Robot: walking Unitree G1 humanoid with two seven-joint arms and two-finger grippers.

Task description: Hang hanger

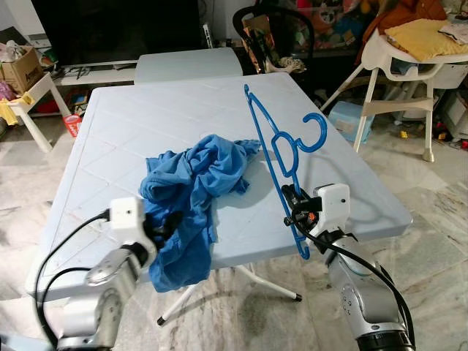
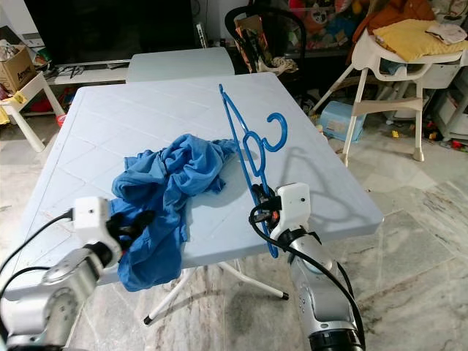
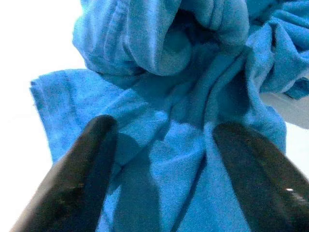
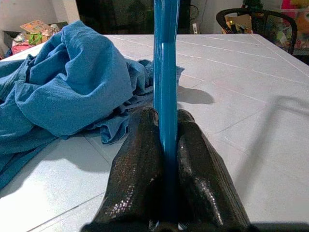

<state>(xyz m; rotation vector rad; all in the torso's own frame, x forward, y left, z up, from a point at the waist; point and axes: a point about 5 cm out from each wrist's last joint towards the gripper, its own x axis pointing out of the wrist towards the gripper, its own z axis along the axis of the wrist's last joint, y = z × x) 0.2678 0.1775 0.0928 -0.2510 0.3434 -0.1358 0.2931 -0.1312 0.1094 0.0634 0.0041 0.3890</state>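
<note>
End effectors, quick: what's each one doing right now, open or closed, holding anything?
Left end effector: open, fingers spread over the blue shirt.
Right end effector: closed on the blue hanger, held above the table.

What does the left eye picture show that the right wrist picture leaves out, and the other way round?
The left eye view takes in the whole room: the table from above, the hanger's hook, the left gripper at the shirt, the high chair and the television.

The right wrist view gives the close look: the right gripper with its two black fingers pressed tight on the hanger's bar.

Both show the blue hanger, held upright, and the crumpled blue shirt on the table.
</note>
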